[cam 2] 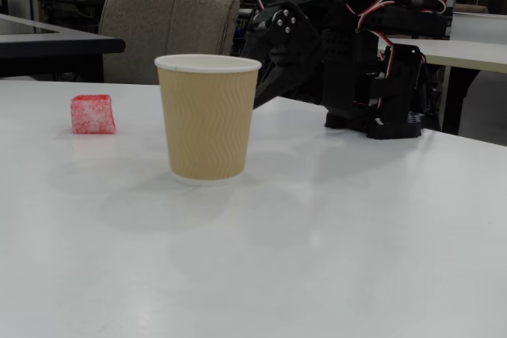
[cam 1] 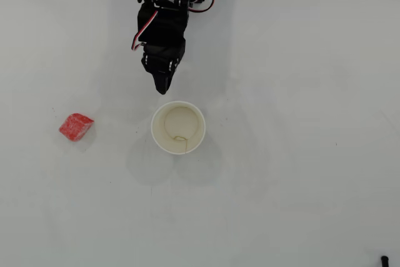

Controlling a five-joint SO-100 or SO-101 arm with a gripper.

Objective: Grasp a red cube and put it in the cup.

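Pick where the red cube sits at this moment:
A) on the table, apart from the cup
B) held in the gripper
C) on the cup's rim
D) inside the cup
A: the red cube lies on the bare table, left of the cup in the overhead view, untouched by the gripper.

My bench is a plain white, slightly glossy surface that fills the overhead view. Directly on it stands the cup, upright, mouth open and its cream inside bare; in the fixed view its ribbed tan wall rests flat on the white top. The red cube lies on the bench well to the left of the cup in the overhead view, apart from it. In the fixed view my black base sits on the bench behind the cup.
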